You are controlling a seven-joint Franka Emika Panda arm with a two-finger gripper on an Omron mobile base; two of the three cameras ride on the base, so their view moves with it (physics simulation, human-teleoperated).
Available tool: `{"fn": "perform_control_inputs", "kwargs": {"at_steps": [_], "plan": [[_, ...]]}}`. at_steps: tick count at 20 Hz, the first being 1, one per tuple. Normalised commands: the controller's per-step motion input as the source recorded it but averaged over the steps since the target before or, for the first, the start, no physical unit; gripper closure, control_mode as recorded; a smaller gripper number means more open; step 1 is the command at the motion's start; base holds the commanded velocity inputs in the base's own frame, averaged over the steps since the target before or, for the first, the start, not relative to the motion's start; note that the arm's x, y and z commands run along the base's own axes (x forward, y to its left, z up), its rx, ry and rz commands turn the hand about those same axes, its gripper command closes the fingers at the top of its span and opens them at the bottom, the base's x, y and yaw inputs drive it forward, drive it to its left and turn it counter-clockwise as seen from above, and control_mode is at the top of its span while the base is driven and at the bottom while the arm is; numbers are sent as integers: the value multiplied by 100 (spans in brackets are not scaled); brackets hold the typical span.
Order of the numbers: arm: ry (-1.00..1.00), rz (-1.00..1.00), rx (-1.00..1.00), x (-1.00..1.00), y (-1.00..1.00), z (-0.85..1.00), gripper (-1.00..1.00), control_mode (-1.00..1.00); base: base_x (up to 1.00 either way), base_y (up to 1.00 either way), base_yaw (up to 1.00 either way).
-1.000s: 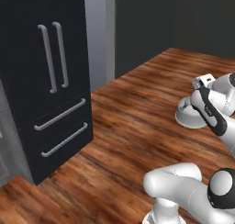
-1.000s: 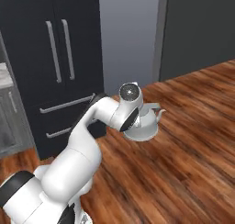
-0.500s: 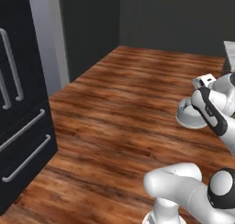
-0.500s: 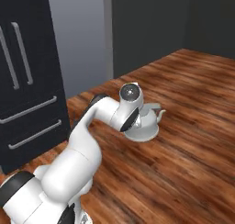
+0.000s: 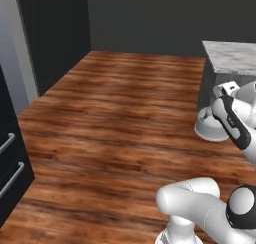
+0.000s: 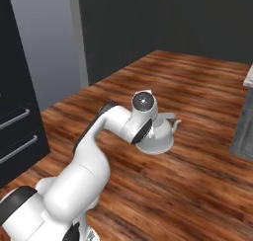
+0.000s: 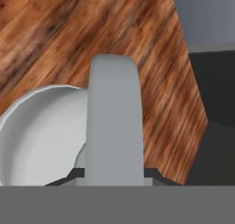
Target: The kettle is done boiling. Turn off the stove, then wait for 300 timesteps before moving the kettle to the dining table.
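kettle [image 6: 157, 136] carried in the air above the wooden floor [image 5: 115, 118], at 3 o'clock in the left base view [image 5: 210, 125] and just right of centre in the right base view. gripper [image 7: 114, 170] clamped shut on the kettle's handle [image 7: 114, 122], seen in the hand view as a broad grey bar running up from 6 o'clock, with the domed body [image 7: 41, 136] bulging at 8 o'clock. spout pointing toward 3 o'clock in the right base view.

compared with a second ago, whole scene swung with the base: black fridge [image 5: 10, 158], then large at 9 o'clock in the left base view, now slid down to 8 o'clock at the frame edge, only drawer handles left. same in the right base view, fridge [image 6: 20, 87] pushed to 9 o'clock. newly come into sight at 2 o'clock in the left base view: a marble-topped counter [image 5: 232, 55], probably the dining table. kettle and arm in the same pose relative to the cameras, grip unchanged.
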Motion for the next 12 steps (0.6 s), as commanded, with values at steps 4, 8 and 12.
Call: {"fn": "perform_control_inputs", "kwargs": {"at_steps": [4,8,12], "plan": [[0,0,0,0,0,0,100,100,48,0,-17],[0,0,0,0,0,0,100,100,53,0,-15],[0,0,0,0,0,0,100,100,55,0,-15]]}}
